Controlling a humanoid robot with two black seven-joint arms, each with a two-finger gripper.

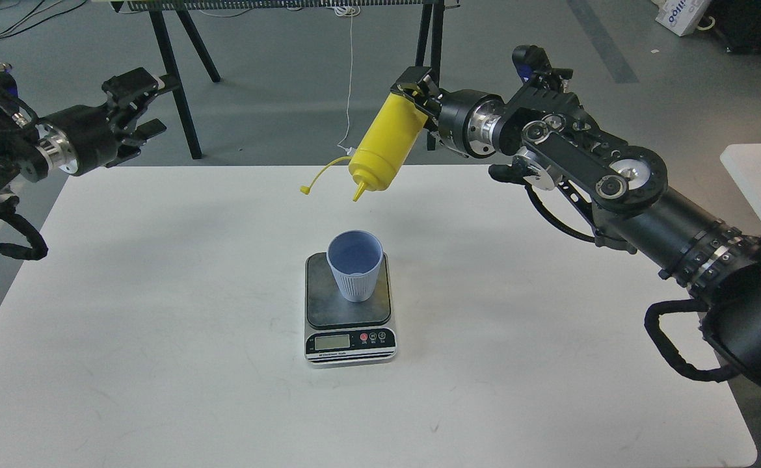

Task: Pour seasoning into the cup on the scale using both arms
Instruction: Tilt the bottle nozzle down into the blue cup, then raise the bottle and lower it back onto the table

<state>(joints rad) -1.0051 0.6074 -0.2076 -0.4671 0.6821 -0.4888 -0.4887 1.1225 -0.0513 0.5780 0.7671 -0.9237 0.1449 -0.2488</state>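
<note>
From my remote seat I see one head-camera view looking down on a white table [159,325] that fills the lower frame. At centre sits the kitchen scale [350,312], its display and buttons facing me, and on its dark plate stands the blue-grey ribbed cup [354,265], upright, mouth open and apparently empty.

My right arm reaches in from the lower right, and the right gripper [419,94] at upper centre is clamped around the base end of the yellow seasoning bottle [384,143]. The bottle is tipped nozzle-down and slanted toward the lower left, so its tip hangs above the cup, though higher in the frame and apart from the rim. The tethered cap [306,189] dangles off to the left, so the nozzle is uncovered. I see nothing flowing yet. I judge the tilt is meant to bring the contents to the nozzle before squeezing.

My left gripper [140,110] hovers at the upper left, off the table's far edge, fingers spread and holding nothing, well apart from the bottle. I judge it waits there, free to help with the squeeze.
</note>
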